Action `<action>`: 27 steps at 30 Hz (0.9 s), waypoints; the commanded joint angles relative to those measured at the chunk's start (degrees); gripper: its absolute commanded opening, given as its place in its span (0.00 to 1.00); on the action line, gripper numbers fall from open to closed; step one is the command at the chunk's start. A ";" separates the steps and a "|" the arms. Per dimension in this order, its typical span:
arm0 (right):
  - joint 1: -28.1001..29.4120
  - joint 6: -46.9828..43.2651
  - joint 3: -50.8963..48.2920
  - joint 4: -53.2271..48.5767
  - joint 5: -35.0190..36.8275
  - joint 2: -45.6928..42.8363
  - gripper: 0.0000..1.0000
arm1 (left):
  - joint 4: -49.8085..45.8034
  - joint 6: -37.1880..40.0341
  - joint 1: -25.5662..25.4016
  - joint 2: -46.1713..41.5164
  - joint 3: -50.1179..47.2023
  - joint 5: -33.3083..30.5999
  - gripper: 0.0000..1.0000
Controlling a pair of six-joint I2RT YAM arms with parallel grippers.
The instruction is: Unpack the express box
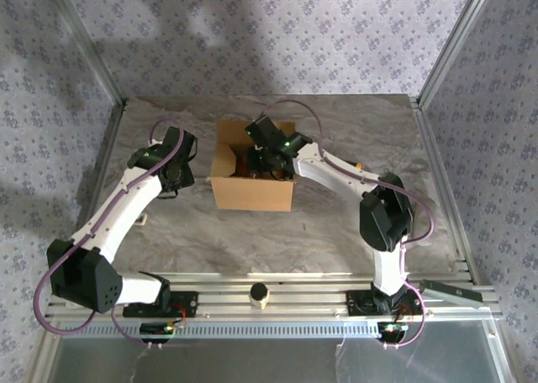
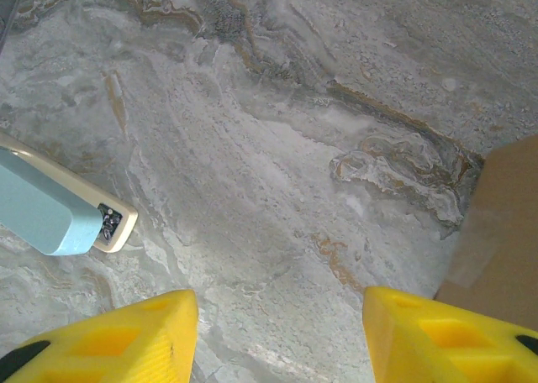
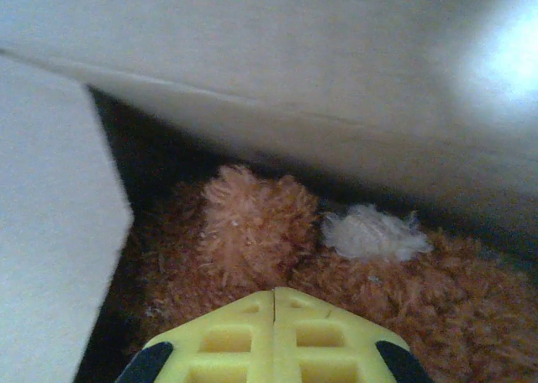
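The cardboard box [image 1: 252,194] sits mid-table, a touch toward the far side, its top flaps open and its long front wall facing the arms. Inside, the right wrist camera shows pale box walls [image 3: 252,47] slanting overhead and a flap at the left, with a brown plush toy [image 3: 252,223] lying on the bottom, a fuzzy rounded lump beside a small white tuft [image 3: 370,232].

The right gripper [image 3: 275,303] is down in there. Its yellow fingers [image 3: 227,341] are pressed flat together, one thin seam between them, tips right at the fur. Whether any plush is pinched in that seam, I cannot tell. From above, the right arm arcs in from the right side and the right gripper [image 1: 259,163] dips through the open top.

The left gripper [image 1: 178,181] hangs just to the left of the box, over bare marbled table [image 1: 336,223]. Its wrist view shows the left gripper [image 2: 277,316] with its fingers [image 2: 126,341] spread well apart, with nothing between them but tabletop. A corner of the box [image 2: 504,223] shows at the right edge of that view, near the right-hand finger. At the left edge lies a light-blue slab with a cream rim [image 2: 42,215], flat on the table, well apart from the box.
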 commanded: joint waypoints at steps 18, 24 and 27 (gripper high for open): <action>-2.23 -1.02 4.78 2.59 0.48 -3.68 0.00 | 1.50 -0.92 -0.12 -0.80 -0.05 0.56 0.54; -2.67 -2.52 7.82 1.93 0.19 -5.18 0.00 | 1.59 -0.97 -0.14 -0.60 0.09 0.61 0.54; -2.81 -3.08 8.37 1.83 0.15 -6.32 0.00 | 1.59 -0.98 -0.14 -0.60 0.26 0.46 0.54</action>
